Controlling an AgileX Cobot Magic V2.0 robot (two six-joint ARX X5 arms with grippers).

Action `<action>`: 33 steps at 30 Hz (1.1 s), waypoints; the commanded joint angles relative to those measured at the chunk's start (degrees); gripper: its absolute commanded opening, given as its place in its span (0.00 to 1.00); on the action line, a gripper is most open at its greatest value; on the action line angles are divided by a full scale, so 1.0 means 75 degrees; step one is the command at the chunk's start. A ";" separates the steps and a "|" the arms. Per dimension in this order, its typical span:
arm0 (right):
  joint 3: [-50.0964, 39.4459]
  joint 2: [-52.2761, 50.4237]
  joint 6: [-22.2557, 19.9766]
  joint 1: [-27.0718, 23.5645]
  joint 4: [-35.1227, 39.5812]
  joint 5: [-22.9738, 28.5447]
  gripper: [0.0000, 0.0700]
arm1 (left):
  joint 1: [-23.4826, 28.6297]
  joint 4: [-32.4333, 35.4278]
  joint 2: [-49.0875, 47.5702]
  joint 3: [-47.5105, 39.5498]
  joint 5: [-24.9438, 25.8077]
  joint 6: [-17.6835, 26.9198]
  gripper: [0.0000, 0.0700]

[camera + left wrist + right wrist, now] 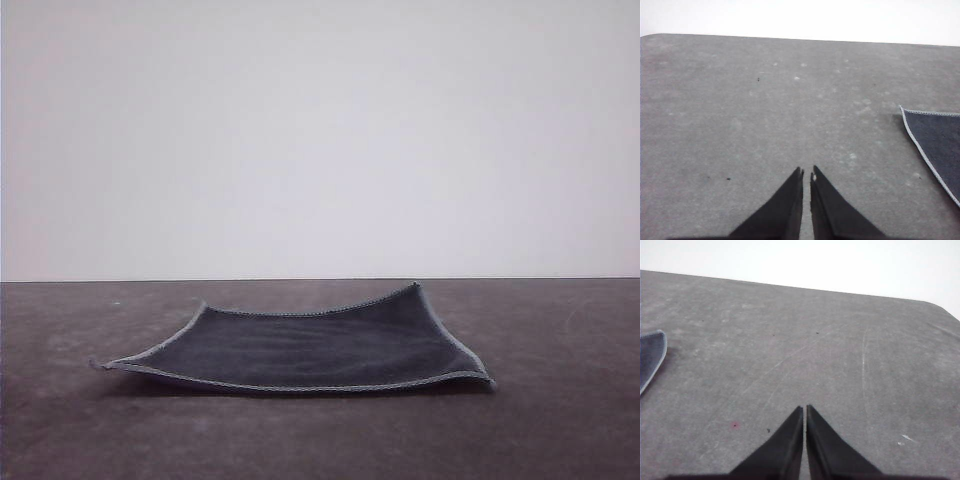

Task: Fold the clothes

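The grey table (560,400) is carrying the cloth (310,350), lying unfolded near its middle, dark grey-blue face up, corners curling off the surface. A careless grab risks bunching it or catching just the light stitched hem. The left gripper (806,175) and right gripper (804,410) are hovering over bare table beside it, fingers nearly closed, holding nothing.
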 commanded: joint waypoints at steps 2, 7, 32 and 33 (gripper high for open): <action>-0.0038 -0.0012 0.0134 -0.0012 0.0096 0.0029 0.01 | 0.0006 -0.0160 -0.0006 -0.0090 0.0000 -0.0006 0.02; -0.0038 -0.0012 0.0134 -0.0012 0.0096 0.0026 0.01 | 0.0006 -0.0157 -0.0006 -0.0090 0.0000 -0.0003 0.02; 0.0145 0.0014 0.1387 -0.0003 0.0014 -0.0207 0.01 | 0.0006 -0.0020 0.0100 0.0313 -0.0002 -0.0812 0.02; 0.0249 0.0064 0.1510 0.0000 0.0012 -0.0212 0.01 | 0.0006 -0.0015 0.0184 0.0462 -0.0036 -0.0846 0.02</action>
